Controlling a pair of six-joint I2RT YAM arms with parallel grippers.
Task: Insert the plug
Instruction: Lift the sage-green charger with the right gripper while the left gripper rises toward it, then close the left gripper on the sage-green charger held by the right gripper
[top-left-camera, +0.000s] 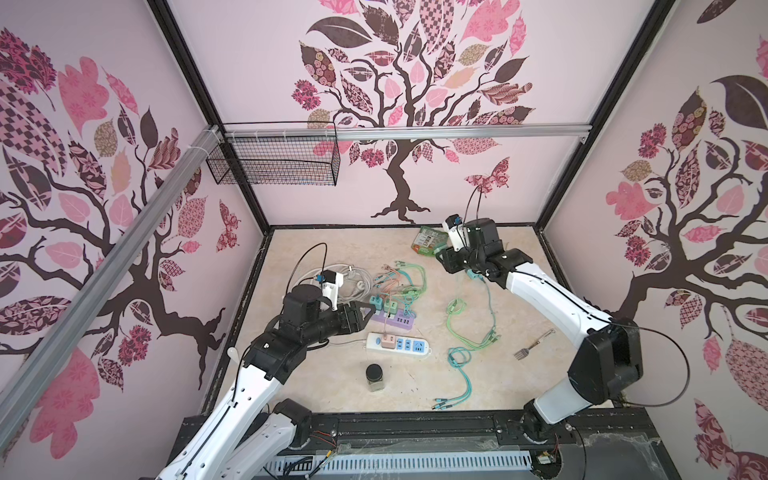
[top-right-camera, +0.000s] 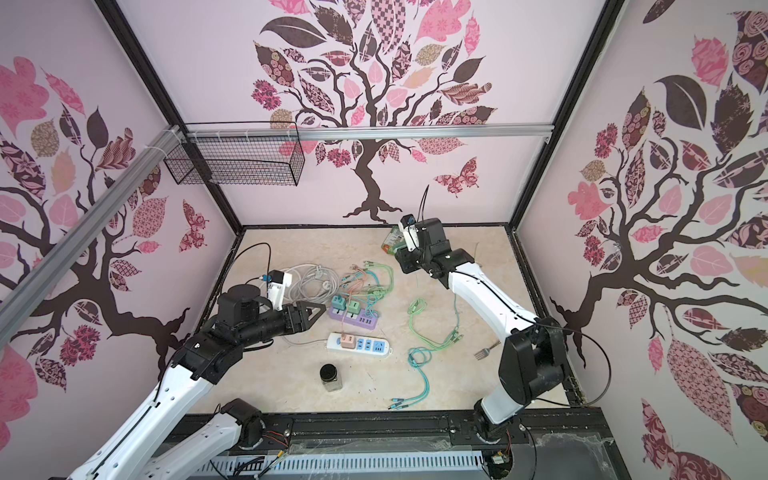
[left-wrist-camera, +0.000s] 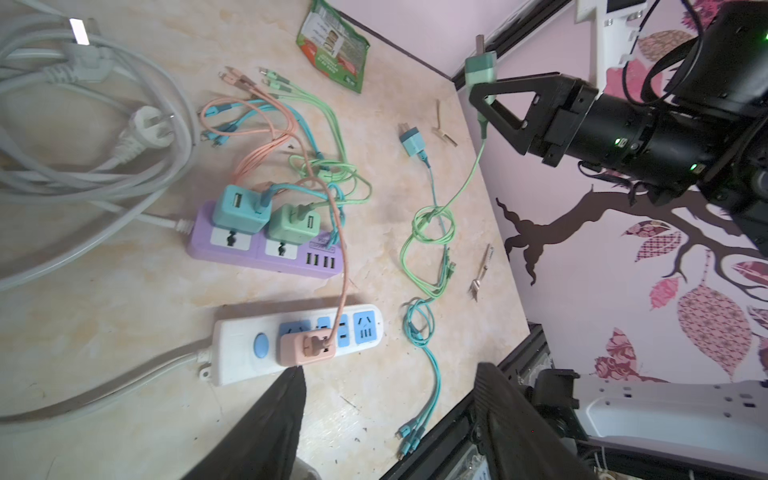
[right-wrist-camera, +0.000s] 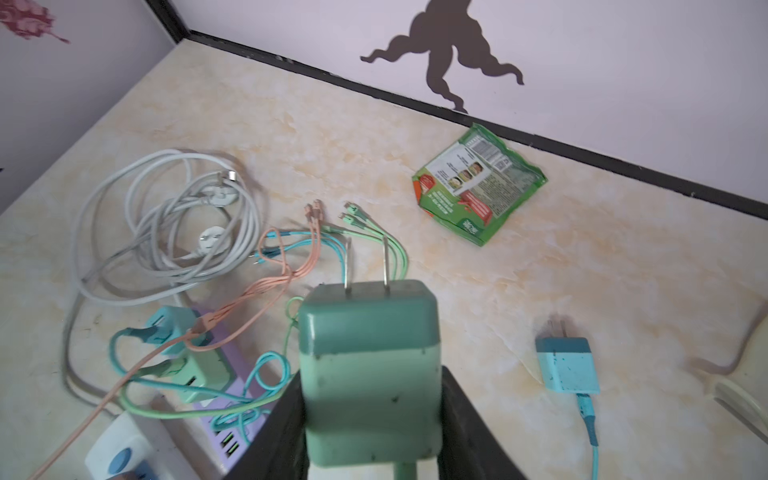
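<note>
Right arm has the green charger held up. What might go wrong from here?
1. The green cable hanging from the green charger in the right end effector appears looped with the blue charger's cable and may drag it along.
2. The white power strip lies loose, with the open left end effector not holding it, so it may slide when pushed.

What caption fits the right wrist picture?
Right claw grips green plug, prongs out, above the table.
</note>
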